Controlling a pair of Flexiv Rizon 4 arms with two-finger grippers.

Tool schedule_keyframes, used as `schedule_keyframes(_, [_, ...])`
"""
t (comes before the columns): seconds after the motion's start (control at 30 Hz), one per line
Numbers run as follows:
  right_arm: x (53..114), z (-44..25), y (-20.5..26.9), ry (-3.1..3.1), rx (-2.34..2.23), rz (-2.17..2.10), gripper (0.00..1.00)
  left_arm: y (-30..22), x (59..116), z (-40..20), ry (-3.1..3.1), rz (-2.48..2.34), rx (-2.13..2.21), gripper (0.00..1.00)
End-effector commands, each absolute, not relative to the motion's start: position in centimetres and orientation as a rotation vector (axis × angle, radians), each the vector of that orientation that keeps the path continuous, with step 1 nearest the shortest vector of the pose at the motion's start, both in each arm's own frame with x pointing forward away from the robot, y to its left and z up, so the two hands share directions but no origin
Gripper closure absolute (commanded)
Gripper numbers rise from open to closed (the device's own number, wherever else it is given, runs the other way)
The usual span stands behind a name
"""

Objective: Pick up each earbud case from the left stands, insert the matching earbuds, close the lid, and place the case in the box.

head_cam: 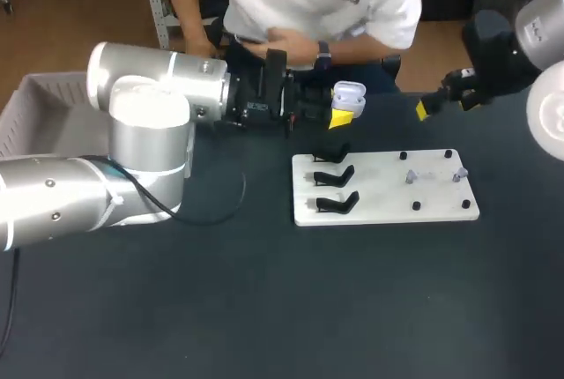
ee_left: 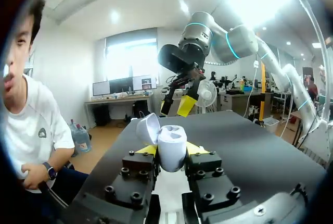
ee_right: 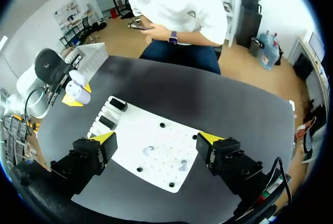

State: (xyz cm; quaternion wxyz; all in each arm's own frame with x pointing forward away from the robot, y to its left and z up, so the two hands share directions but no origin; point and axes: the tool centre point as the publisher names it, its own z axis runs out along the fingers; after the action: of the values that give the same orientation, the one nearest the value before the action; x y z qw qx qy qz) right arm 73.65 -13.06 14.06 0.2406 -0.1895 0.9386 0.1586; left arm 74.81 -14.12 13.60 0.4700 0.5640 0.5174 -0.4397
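A white earbud case with its lid swung open is held above the far side of the table, my left gripper shut on its body. In the left wrist view the case stands upright between the yellow tips, its lid tipped back. Three black stands on the white board hold nothing. Two small grey earbuds sit on the board's right half. My right gripper hangs open at the far right, high over the board, nothing between its fingers.
A grey box stands at the table's far left, behind my left arm. Small black pegs dot the right half of the board. Dark table surface lies bare in front of the board.
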Motion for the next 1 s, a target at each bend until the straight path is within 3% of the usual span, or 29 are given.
schedule_keyframes(0.03, [71.7, 14.8, -14.1, 2.601, -0.492, 0.265, 0.00, -13.2, 73.4, 13.9, 1.257, -1.034, 1.305, 1.00])
schedule_keyframes(1.0, [68.5, 12.7, -17.2, 2.739, -0.383, -0.005, 0.00, -12.5, 72.7, 15.5, 1.225, -1.061, 1.229, 1.00])
